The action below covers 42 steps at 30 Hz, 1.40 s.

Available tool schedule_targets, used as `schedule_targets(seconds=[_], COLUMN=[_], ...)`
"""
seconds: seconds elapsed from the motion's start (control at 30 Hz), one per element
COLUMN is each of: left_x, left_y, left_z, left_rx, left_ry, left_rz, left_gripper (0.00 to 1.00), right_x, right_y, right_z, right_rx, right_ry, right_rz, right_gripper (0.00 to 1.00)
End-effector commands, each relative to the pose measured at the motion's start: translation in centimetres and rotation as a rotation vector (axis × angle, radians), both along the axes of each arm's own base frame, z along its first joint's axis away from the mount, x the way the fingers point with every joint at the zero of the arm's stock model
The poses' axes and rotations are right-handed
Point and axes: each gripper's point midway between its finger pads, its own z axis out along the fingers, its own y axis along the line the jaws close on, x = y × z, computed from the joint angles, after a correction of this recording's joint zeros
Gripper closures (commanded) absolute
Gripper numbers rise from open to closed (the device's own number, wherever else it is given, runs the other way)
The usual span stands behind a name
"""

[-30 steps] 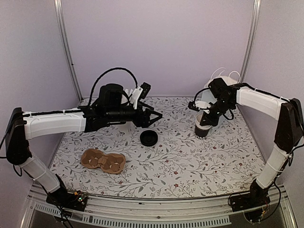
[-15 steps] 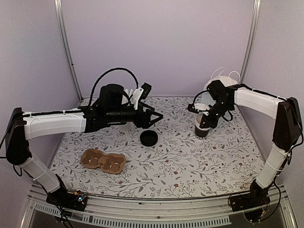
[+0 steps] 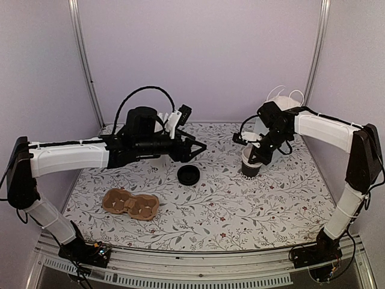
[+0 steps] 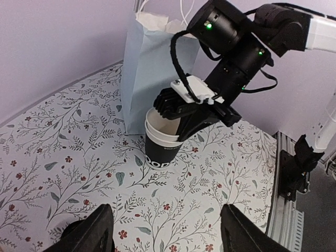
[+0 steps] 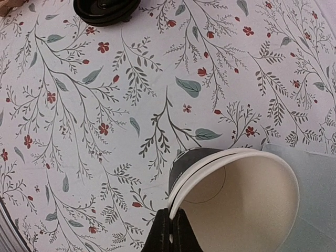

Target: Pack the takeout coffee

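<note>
Takeout coffee cups (image 4: 164, 149): two nested, standing just beside bag (image 4: 152, 68) | right gripper (image 5: 170, 231): clamped on their rim, evidently for lifting | left gripper (image 4: 168, 227): jaws spread, empty

High rear camera looks down on the whole table (image 3: 240, 208); both wrist views share the stacked cups (image 4: 160, 154), the right's from closest.

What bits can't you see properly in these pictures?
- Blue bag: top view, the right arm covers most of it; left wrist view, the top edge cuts its handles.
- Black lid: right wrist view, cut by the top edge.
- Writing on the cups: left wrist view, only partly in sight round the curve.
</note>
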Motion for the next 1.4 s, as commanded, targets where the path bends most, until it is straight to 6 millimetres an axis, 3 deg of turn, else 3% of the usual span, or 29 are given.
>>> schedule_targets(seconds=[0.0, 0.1, 0.23, 0.43, 0.67, 1.37], left_x=[1.4, 2.6, 2.0, 1.6, 0.3, 1.0], left_y=[0.3, -0.1, -3.0, -7.7, -12.1, -14.0], left_z=[0.7, 0.3, -0.4, -5.8, -8.0, -9.8], left_rx=[-0.026, -0.075, -0.153, -0.217, -0.305, -0.364], left_ry=[0.035, 0.15, 0.266, 0.521, 0.684, 0.775], left_rz=[0.115, 0.198, 0.216, 0.27, 0.186, 0.21], left_gripper=[0.28, 0.28, 0.28, 0.31, 0.35, 0.44], right_x=[-1.2, -1.8, -2.3, -3.6, -4.4, -5.7], right_y=[2.9, 3.6, 3.9, 4.1, 3.8, 3.9], right_z=[4.1, 5.2, 6.6, 6.6, 5.9, 6.2], right_rx=[0.102, 0.143, 0.209, 0.281, 0.315, 0.359], right_ry=[-0.07, -0.085, -0.142, -0.14, -0.151, -0.15], right_rz=[0.071, 0.096, 0.109, 0.089, 0.074, 0.105], right_gripper=[1.0, 1.0, 1.0, 1.0, 1.0, 1.0])
